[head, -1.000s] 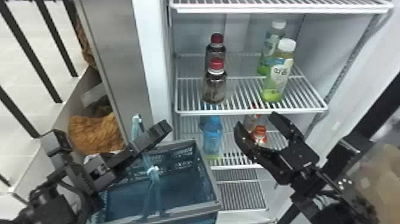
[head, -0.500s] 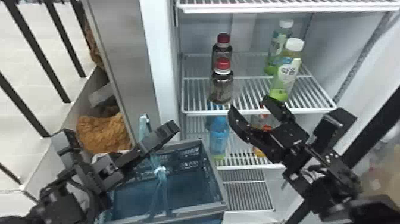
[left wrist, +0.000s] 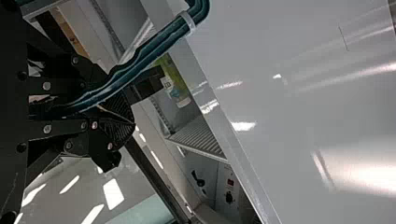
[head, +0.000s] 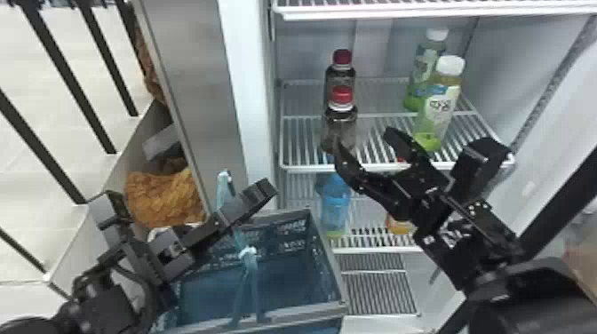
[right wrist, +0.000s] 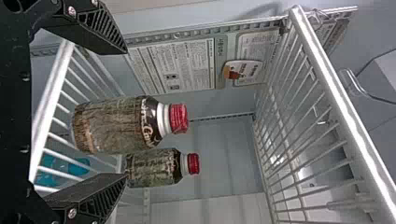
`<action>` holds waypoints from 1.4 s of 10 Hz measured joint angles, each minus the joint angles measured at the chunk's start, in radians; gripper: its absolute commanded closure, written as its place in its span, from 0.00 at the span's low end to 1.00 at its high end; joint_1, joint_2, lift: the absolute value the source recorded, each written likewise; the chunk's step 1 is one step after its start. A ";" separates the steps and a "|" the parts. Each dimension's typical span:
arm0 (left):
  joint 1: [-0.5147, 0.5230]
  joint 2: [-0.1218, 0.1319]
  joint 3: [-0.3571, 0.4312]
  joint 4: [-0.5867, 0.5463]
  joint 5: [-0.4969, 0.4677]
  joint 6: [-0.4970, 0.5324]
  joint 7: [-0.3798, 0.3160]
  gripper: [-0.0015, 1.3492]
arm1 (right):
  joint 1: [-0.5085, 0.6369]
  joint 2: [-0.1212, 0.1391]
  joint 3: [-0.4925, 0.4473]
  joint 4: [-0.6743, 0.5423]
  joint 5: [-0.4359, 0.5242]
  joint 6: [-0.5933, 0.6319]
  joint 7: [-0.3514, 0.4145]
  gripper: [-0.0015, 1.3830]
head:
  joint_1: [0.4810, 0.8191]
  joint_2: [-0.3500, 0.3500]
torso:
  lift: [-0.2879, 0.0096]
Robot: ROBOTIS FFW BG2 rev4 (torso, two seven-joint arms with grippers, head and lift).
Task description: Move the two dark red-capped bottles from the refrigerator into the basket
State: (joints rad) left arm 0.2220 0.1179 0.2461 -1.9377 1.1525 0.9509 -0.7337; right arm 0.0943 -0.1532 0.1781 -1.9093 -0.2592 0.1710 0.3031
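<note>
A: Which way do we see our front bottle (head: 338, 129) and rear bottle (head: 340, 80) pointing?

B: We have them upright, caps up and long axes vertical, on the refrigerator's wire shelf (head: 306, 168). The rear bottle is straight behind its partner.

A: How many do we count?

B: We count 2 dark bottles with red caps, 2 green bottles (head: 439, 102) with white caps to their right, 1 blue bottle (head: 335, 202) and 1 orange bottle (head: 398, 224) lower down. We also have 1 basket (head: 322, 262), in front of the refrigerator (head: 246, 102) and off to the left, its opening up.

A: And how do our 2 look?

B: We see dark, rounded bodies with wrinkled brown-green reflections, a pale ring under each cap, and light lettering on the dark shoulder of the front bottle. In the head view, its cap looks brighter than the deep red behind.

A: What about our grippers?

B: Our right gripper (head: 362, 137) is near the front bottle, fingers (right wrist: 100, 28) spread wide; the right wrist view shows that bottle past the gap. Our left gripper (head: 257, 195) is above the basket, clamped on its blue handle (left wrist: 149, 53).
</note>
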 measured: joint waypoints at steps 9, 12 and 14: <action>-0.001 0.002 -0.001 0.000 0.003 -0.001 0.000 0.89 | -0.185 0.012 0.060 0.196 0.012 0.023 -0.032 0.09 | 0.63 0.57 | 0.85; 0.000 0.003 -0.001 0.000 0.004 -0.001 -0.001 0.89 | -0.231 0.016 0.082 0.229 0.012 0.060 -0.041 0.34 | 0.62 0.58 | 0.85; 0.001 0.003 -0.001 0.000 0.007 -0.001 0.000 0.89 | -0.251 0.020 0.081 0.236 0.019 0.099 -0.048 0.87 | 0.61 0.59 | 0.85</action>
State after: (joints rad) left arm 0.2233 0.1212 0.2455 -1.9377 1.1599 0.9498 -0.7339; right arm -0.1567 -0.1330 0.2589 -1.6732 -0.2404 0.2698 0.2554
